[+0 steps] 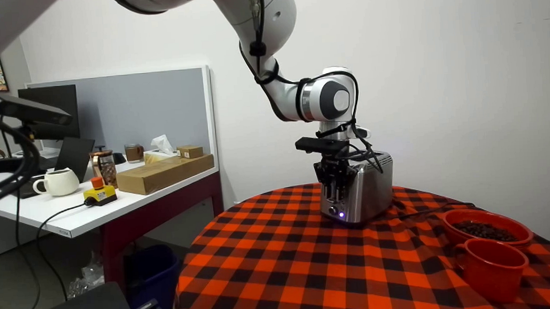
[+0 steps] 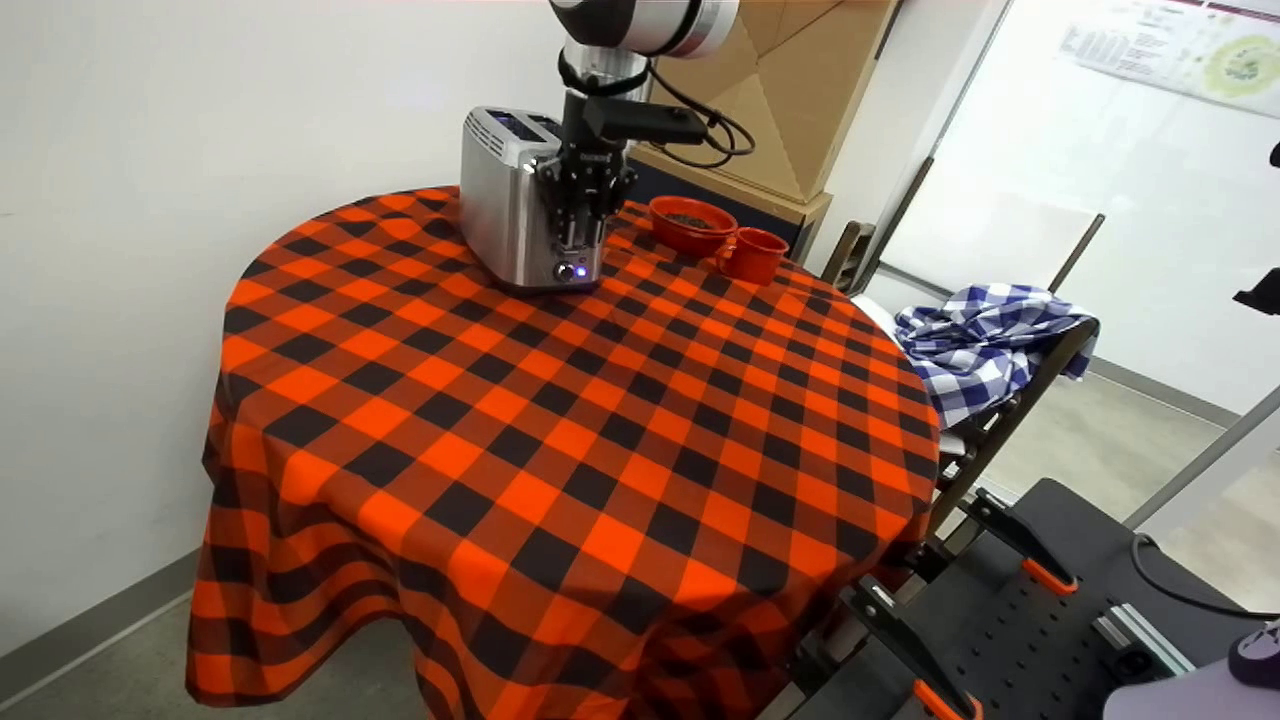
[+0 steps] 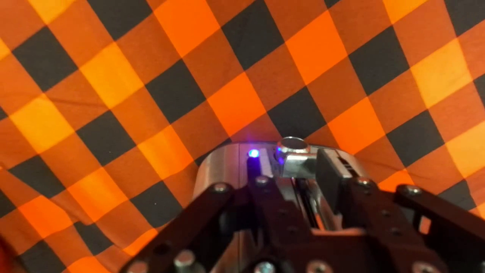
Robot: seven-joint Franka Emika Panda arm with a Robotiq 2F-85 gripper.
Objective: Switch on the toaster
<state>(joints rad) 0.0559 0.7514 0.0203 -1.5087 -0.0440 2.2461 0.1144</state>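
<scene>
The shiny silver toaster [image 1: 373,187] stands upright on the checked table; it also shows in an exterior view [image 2: 492,205] and the wrist view [image 3: 219,167]. My gripper [image 1: 335,196] points down in front of its end panel; it also shows in an exterior view [image 2: 583,238]. In the wrist view the gripper's fingers [image 3: 299,170] are apart, with the toaster's metal lever [image 3: 297,166] between them, low on the panel. A gap shows beside the left finger; contact with the right finger is unclear. A round knob [image 3: 293,144] and a lit blue-violet light [image 3: 254,153] sit below the lever.
A red bowl of dark beans [image 1: 486,230] and a red mug [image 1: 493,268] stand on the same table. A white wall [image 1: 465,92] is behind the toaster. A dark cord [image 1: 438,208] lies beside it. A white desk [image 1: 89,211] with several items stands apart.
</scene>
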